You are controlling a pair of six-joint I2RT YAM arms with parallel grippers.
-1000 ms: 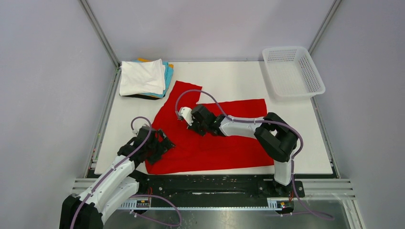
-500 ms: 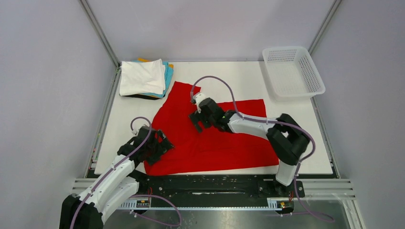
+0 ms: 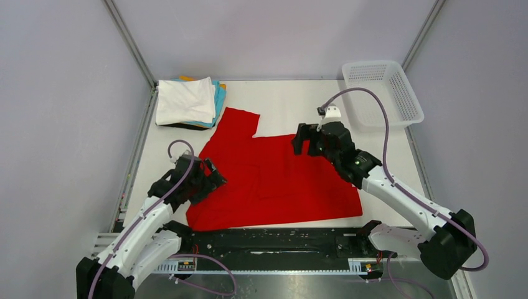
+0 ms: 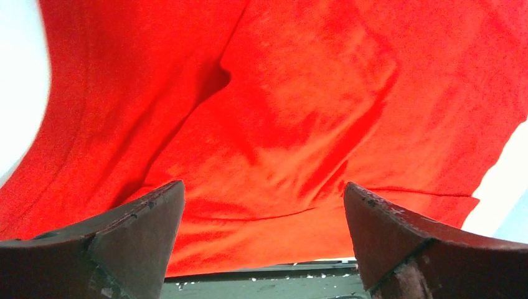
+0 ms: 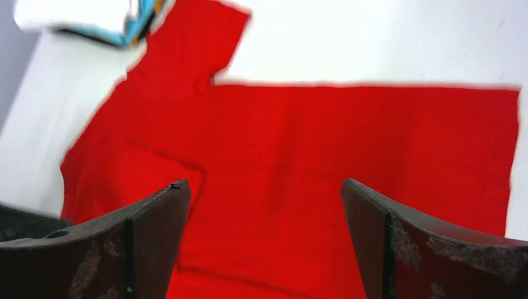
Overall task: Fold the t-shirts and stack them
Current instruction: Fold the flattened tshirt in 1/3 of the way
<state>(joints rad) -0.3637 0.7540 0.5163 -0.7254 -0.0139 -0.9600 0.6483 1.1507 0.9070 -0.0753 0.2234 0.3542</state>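
A bright red t-shirt [image 3: 280, 180] lies spread flat in the middle of the white table [image 3: 292, 99], one sleeve pointing to the back left. My left gripper [image 3: 210, 179] hovers open over the shirt's left edge, and red cloth [image 4: 299, 106] fills its view with nothing between the fingers [image 4: 143, 224]. My right gripper [image 3: 304, 142] is open above the shirt's far edge, clear of the cloth [image 5: 348, 143]. Folded t-shirts [image 3: 187, 99] are stacked at the back left, white on top of cyan, orange and dark ones.
A white plastic mesh basket [image 3: 381, 93] stands at the back right corner. Grey walls and metal frame posts close in the table on three sides. The black rail [image 3: 280, 240] with the arm bases runs along the near edge.
My right gripper has opened, let go of the red cloth and pulled back to the right and away. The shirt now lies flatter. My left gripper shifted slightly.
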